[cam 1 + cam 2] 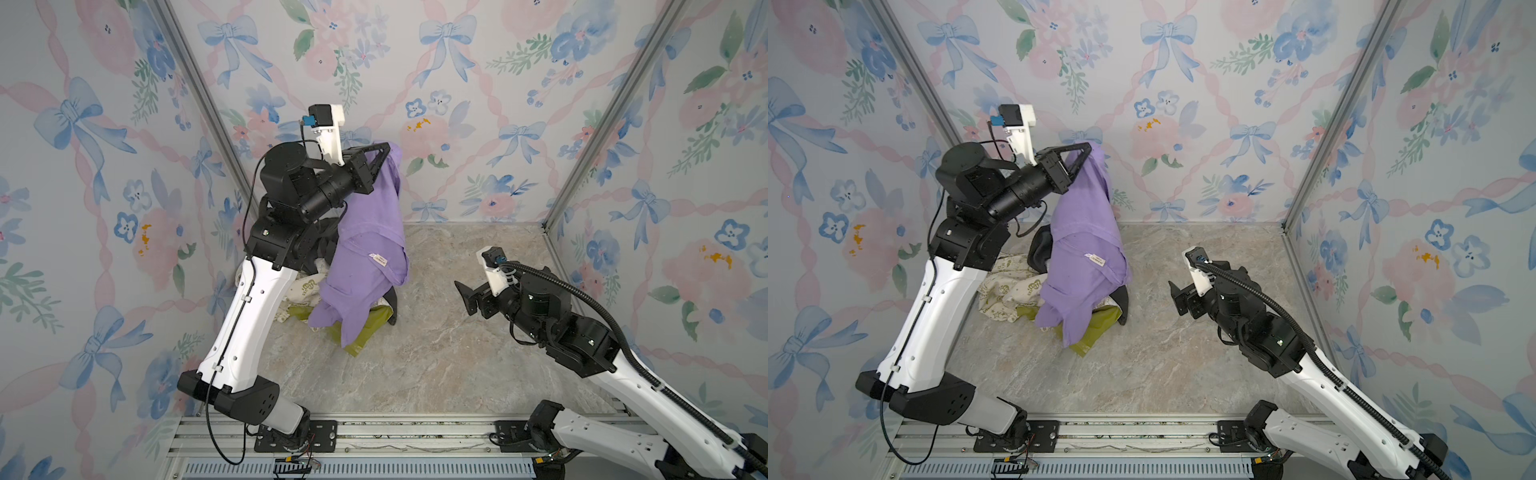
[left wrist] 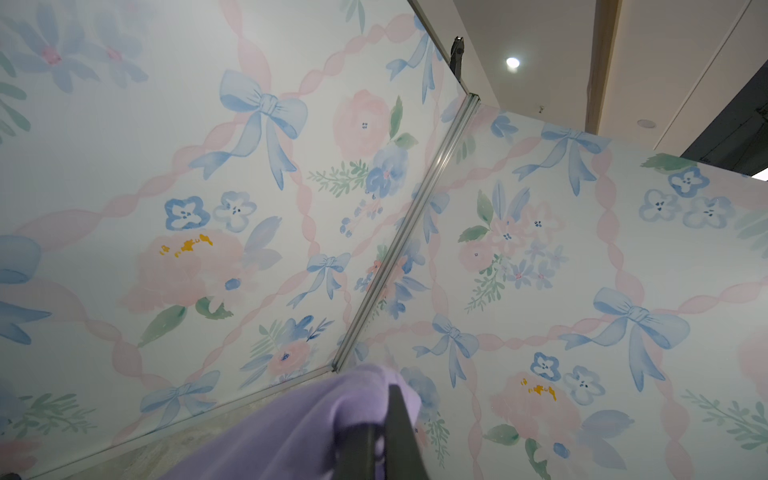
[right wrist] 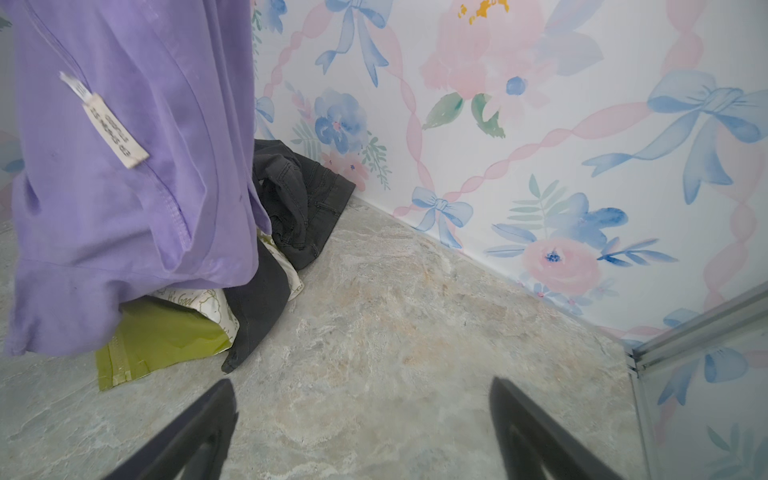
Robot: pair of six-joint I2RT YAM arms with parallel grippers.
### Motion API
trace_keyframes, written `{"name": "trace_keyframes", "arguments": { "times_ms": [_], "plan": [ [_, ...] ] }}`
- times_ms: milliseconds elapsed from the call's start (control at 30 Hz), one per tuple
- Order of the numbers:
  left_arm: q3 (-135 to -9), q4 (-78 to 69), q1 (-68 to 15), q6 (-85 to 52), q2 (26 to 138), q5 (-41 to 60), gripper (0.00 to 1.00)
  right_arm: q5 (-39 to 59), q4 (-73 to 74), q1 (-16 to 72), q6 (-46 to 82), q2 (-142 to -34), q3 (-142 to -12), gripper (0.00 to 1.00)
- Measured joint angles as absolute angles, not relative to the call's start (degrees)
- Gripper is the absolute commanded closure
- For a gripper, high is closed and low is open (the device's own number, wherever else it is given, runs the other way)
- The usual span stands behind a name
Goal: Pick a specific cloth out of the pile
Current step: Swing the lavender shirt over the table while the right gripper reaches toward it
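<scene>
High over the pile (image 1: 304, 287), the left gripper (image 1: 385, 147) is clamped on the cloth (image 1: 368, 253); its hanging hem could snag the yellow-green fabric (image 1: 356, 340), or the small pinch could slip; the right gripper (image 1: 465, 297) hovers, jaws apart

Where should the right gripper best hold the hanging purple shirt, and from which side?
Likely the seamed edge near the white label of the lavender shirt, from the robot's right. It hangs from the shut left gripper, and that edge faces the open right gripper.
</scene>
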State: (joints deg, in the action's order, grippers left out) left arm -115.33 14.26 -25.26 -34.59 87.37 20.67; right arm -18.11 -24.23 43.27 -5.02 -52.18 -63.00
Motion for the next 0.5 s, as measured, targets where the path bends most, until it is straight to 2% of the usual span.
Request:
{"name": "trace_keyframes", "arguments": {
  "times_ms": [433, 500],
  "plan": [
    [-109.27, 15.33, -40.62, -33.85, 101.03, 13.76, 1.00, -20.34, -28.08, 33.21, 3.55, -46.44, -62.19, 0.03],
    [-109.95, 17.69, -42.15, -32.56, 103.79, 12.95, 0.90, -20.73, -28.82, 32.14, 4.62, -45.91, -61.87, 0.03]
  ]
}}
